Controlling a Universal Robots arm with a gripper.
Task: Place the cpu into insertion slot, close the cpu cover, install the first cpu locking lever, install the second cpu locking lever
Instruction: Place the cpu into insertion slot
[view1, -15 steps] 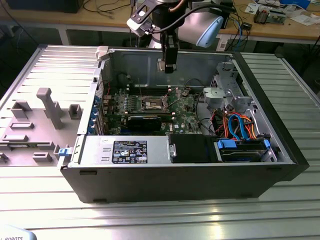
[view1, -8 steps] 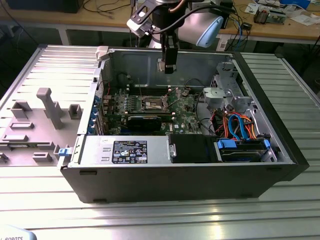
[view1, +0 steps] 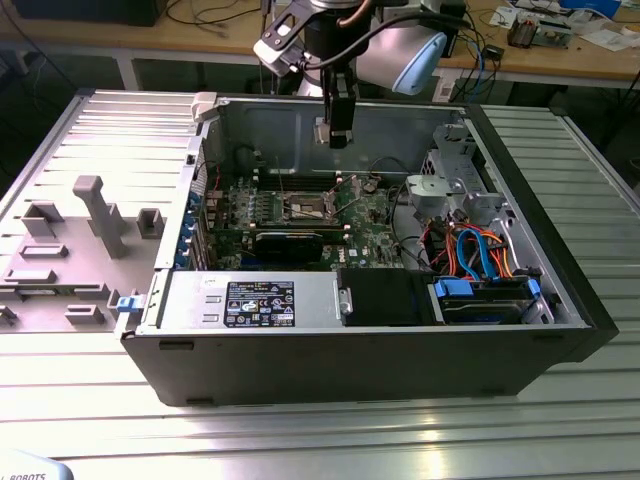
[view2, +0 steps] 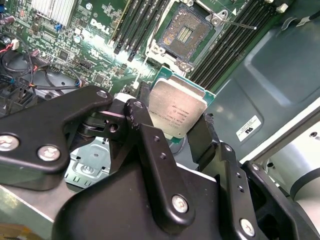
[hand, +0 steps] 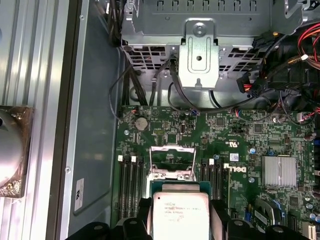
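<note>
My gripper (view1: 338, 138) hangs over the open computer case, shut on the cpu (view2: 176, 112), a flat silver-grey square clamped by its edges between two black fingers (hand: 218, 212). Below it on the green motherboard lies the insertion slot (view2: 186, 34), its dark centre bare inside a silver rim; in the exterior view the insertion slot (view1: 308, 209) sits well beneath the gripper. The cpu cover (hand: 172, 161), a thin silver frame, stands tilted up just beyond the held cpu (hand: 180, 215). A thin locking lever (view2: 241, 24) sticks out beside the slot.
Black memory slots (view2: 227, 47) flank the socket. A metal drive cage (hand: 199, 55) with cable bundles (view1: 470, 255) fills the case's side at the exterior view's right. A silver-grey power supply (view1: 260, 300) lines the near wall. A grey fixture plate (view1: 80, 240) lies outside the case.
</note>
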